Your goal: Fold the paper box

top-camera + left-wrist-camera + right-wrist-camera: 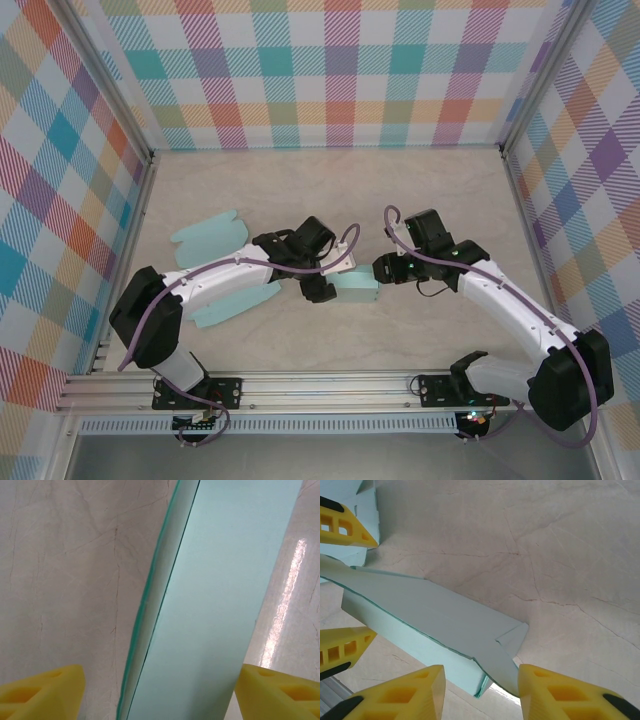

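The left gripper stood open, its yellow fingers spread wide to either side of an upright panel of the paper box. There was a clear gap on one side, and on the other the panel's edge ran just beside the finger; I could not tell whether they touched. The right gripper was open too, with the folded end corner of the box lying between its fingertips, contact unclear. In the right wrist view the left gripper's fingers straddled the far end of the same long pale teal piece. From above, the two grippers faced each other near the middle of the table, the box between them and a separate flat, unfolded box card spread on the surface under the left arm. The table was pale and marble-veined, enclosed by bright checked walls.
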`<state>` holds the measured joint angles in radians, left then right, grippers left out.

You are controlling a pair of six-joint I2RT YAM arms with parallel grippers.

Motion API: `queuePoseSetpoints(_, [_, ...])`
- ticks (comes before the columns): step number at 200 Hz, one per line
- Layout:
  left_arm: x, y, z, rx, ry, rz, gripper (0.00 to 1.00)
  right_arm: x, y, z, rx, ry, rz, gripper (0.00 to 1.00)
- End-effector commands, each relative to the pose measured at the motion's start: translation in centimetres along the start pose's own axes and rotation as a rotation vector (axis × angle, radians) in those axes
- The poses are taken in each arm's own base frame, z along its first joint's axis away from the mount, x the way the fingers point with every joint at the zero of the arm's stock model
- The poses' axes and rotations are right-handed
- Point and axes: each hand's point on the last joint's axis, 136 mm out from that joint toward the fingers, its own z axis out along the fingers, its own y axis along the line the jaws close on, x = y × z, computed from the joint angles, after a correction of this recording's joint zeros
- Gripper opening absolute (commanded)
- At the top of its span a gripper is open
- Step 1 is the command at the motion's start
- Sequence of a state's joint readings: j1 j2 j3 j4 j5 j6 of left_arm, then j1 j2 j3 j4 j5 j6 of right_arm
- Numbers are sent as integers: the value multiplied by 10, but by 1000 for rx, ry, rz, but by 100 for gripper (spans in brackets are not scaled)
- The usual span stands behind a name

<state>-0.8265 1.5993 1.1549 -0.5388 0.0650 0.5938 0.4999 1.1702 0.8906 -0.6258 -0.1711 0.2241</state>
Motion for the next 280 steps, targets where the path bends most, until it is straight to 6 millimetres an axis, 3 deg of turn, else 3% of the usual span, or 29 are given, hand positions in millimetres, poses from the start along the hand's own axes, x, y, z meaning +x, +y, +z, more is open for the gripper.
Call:
queuePoseSetpoints(1, [3, 4, 0, -16, -3, -20, 77, 2, 4, -1, -2, 11, 5, 39])
queuePoseSetpoints(43, [-1, 3, 1, -26, -14, -40, 71, -1, 8, -2, 12, 17, 63, 25])
queuePoseSetpoints(85, [-4, 3, 5, -47, -15, -66, 59, 2, 17, 1, 17, 20, 118, 21])
queuePoseSetpoints(147, [-5, -4, 9, -46, -4, -66, 59, -3, 17, 9, 54, -8, 148, 10])
queuePoseSetpoints(170, [-6, 1, 6, -78, -6, -82, 64, -6, 14, 8, 81, -16, 146, 8])
queuePoseSetpoints(226, [-23, 17, -24, -174, -117, -132, 81, -3, 10, 10, 105, 5, 131, 5])
queuePoseSetpoints(254, [-30, 27, -49, -239, -181, -169, 81, -5, 11, 5, 110, -1, 118, 5])
queuePoseSetpoints(280, [-22, 44, -74, -351, -178, -261, 76, -5, 11, 5, 110, 3, 112, 6])
